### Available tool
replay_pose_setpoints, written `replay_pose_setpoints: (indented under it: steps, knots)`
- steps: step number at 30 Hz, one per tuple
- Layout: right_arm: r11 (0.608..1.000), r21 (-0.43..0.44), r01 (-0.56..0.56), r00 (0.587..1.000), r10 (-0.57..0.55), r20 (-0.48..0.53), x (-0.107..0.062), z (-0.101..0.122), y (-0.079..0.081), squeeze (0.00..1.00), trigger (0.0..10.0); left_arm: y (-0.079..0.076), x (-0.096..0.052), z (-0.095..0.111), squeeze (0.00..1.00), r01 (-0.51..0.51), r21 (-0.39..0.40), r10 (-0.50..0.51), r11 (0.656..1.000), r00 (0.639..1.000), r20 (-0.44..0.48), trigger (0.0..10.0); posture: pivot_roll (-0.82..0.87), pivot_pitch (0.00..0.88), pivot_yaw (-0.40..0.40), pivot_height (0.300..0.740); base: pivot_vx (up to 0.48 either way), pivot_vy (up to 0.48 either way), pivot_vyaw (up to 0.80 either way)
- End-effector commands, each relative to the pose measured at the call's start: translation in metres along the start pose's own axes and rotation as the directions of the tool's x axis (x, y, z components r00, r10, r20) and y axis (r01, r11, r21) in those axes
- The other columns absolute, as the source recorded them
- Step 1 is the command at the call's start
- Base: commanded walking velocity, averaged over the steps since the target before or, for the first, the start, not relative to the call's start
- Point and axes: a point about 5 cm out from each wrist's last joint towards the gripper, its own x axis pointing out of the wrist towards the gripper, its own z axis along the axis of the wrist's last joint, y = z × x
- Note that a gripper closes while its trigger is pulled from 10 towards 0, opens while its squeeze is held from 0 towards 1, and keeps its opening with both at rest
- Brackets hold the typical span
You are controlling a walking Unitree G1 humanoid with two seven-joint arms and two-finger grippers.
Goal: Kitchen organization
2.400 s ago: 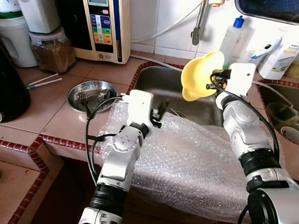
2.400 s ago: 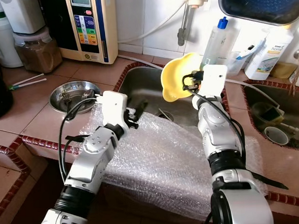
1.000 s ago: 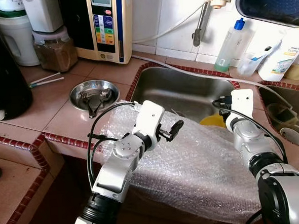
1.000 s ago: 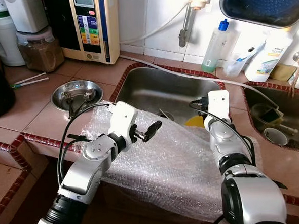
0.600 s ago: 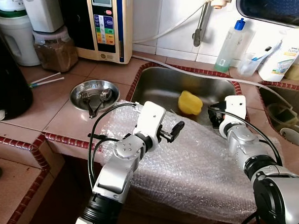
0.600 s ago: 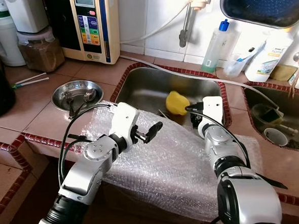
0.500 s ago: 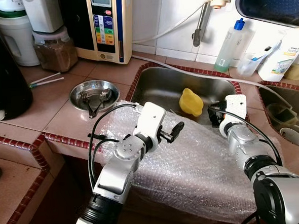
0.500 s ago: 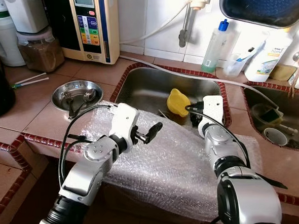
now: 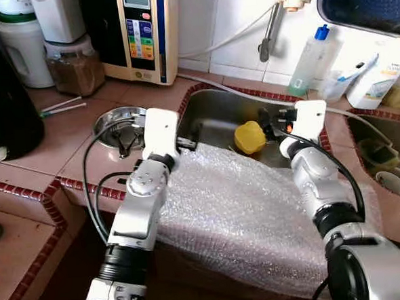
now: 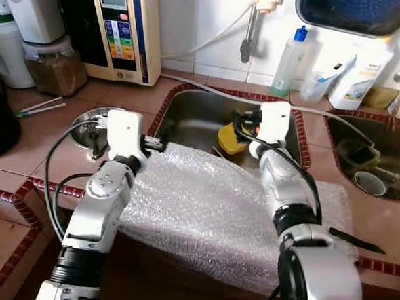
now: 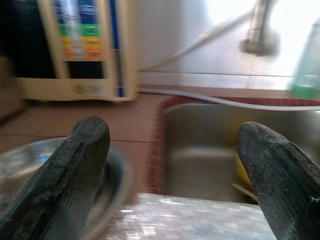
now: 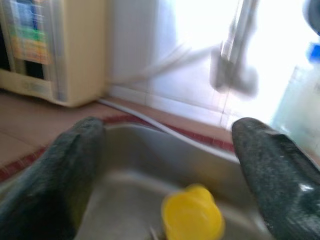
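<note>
A small yellow plastic cup-shaped object (image 9: 249,137) lies on its side in the stainless steel sink basin (image 9: 218,118), set in a terracotta-tiled counter edged in dark red (image 9: 64,148). The right gripper (image 12: 165,165) hovers over the sink just beside the yellow object, fingers spread wide and empty, the object lying below the gap between them without touching either finger. The left gripper (image 11: 172,165) is raised at the sink's left rim, its two black fingers also set wide apart with nothing between them. A crumpled sheet of clear bubble wrap (image 9: 237,209) drapes over the front edge of the counter and sink, under both silver forearms. A shallow round steel dish holding cutlery (image 9: 113,125) sits on the counter just left of the sink, partly behind the left wrist. A cream water-purifier unit with coloured buttons (image 9: 142,31) stands against the wall, and a clear bottle of green liquid with a blue cap (image 9: 308,62) stands behind the sink.
</note>
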Motion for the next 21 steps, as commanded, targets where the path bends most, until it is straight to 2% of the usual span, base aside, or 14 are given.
replay_pose_setpoints:
  steps: [1,7,12,13,14,18,19,21]
  knots:
    - [0.997,-0.041,-0.071,0.996,0.073,0.049,-0.001,0.011,0.011,1.0,10.0,-0.001,0.003,0.002,1.0,-0.038,0.008,0.038,0.999,0.999,0.003,10.0,0.09,0.0,-0.084,0.74,0.0,0.0,0.0]
    - [0.98,0.013,-0.196,0.978,0.195,0.074,-0.01,0.018,0.042,1.0,10.0,0.016,0.002,-0.002,1.0,-0.168,0.034,0.168,0.985,0.986,0.004,10.0,0.08,0.0,-0.082,0.74,0.0,0.0,0.0]
    - [0.966,0.05,-0.255,0.966,0.252,0.064,-0.019,0.017,0.061,1.0,10.0,0.033,-0.003,-0.003,1.0,-0.303,0.036,0.302,0.952,0.953,0.016,10.0,0.08,0.0,-0.085,0.74,0.0,0.0,0.0]
    - [0.958,0.06,-0.28,0.959,0.277,0.058,-0.023,0.018,0.068,1.0,10.0,0.04,-0.005,-0.007,0.78,-0.354,0.033,0.355,0.935,0.935,-0.001,10.0,0.08,0.0,-0.086,0.74,0.0,0.0,0.0]
    - [0.954,0.062,-0.294,0.955,0.291,0.055,-0.025,0.019,0.071,1.0,10.0,0.043,-0.006,-0.008,0.71,-0.367,0.036,0.367,0.93,0.93,-0.005,10.0,0.08,0.0,-0.088,0.74,0.0,0.0,0.0]
    - [0.945,0.076,-0.319,0.948,0.317,0.041,-0.029,0.021,0.078,1.0,10.0,0.048,-0.009,-0.012,0.68,-0.398,0.047,0.398,0.916,0.917,-0.011,10.0,0.08,0.0,-0.093,0.74,0.0,0.0,0.0]
    - [0.941,0.081,-0.328,0.945,0.326,0.04,-0.03,0.021,0.08,1.0,10.0,0.049,-0.009,-0.014,0.01,-0.398,0.056,0.399,0.916,0.917,-0.018,10.0,0.08,0.0,-0.094,0.74,0.0,0.0,0.0]
    - [0.937,0.084,-0.339,0.941,0.336,0.038,-0.032,0.021,0.084,1.0,10.0,0.05,-0.011,-0.017,0.0,-0.401,0.064,0.403,0.914,0.915,-0.028,10.0,0.08,0.0,-0.095,0.74,0.0,0.0,0.0]
